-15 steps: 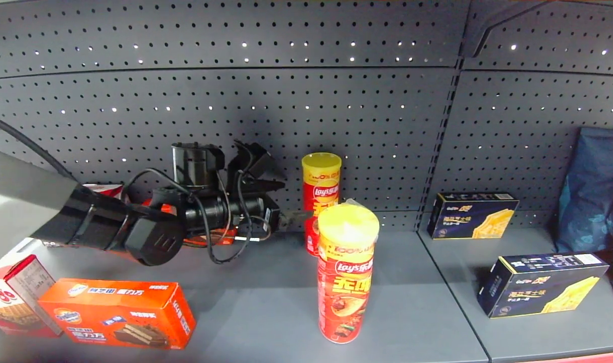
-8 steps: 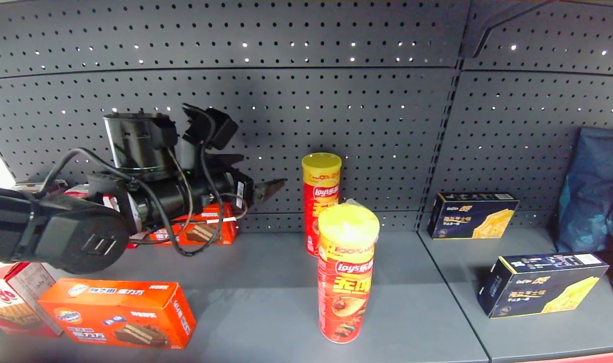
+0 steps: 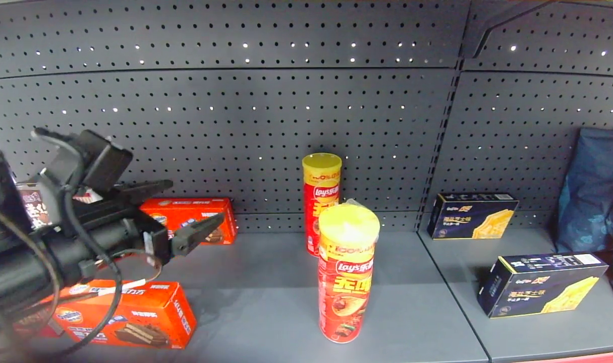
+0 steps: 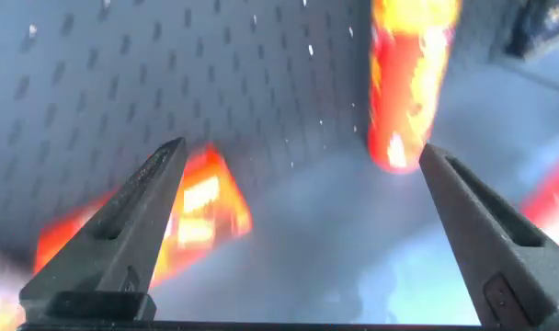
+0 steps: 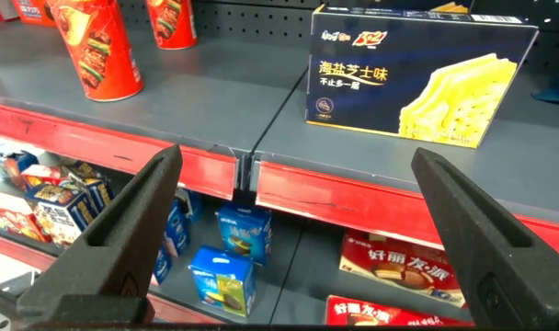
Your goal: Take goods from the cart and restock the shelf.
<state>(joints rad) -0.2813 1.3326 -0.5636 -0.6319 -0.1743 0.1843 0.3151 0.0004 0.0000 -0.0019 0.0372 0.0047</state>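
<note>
Two red chip cans with yellow lids stand upright mid-shelf, one in front point(image 3: 347, 272) and one behind it point(image 3: 321, 196) by the pegboard. My left gripper point(image 3: 198, 200) hovers open and empty above the shelf's left part, well left of the cans. In the left wrist view the left gripper point(image 4: 302, 152) is spread wide, with a can point(image 4: 408, 83) and an orange box point(image 4: 206, 207) beyond it. My right gripper point(image 5: 298, 158) is open and empty before the red shelf edge point(image 5: 123, 142), facing a dark blue box point(image 5: 417, 74).
Orange boxes lie at the front left point(image 3: 129, 315) and back left point(image 3: 195, 217) of the grey shelf point(image 3: 266, 292). Two dark blue boxes point(image 3: 471, 215) point(image 3: 543, 283) and a blue bag point(image 3: 596, 201) fill the right bay. Small blue packs point(image 5: 233, 276) sit on a lower shelf.
My left gripper has drawn away from the rear chip can, moving left and toward the shelf front. Both cans stay where they were.
</note>
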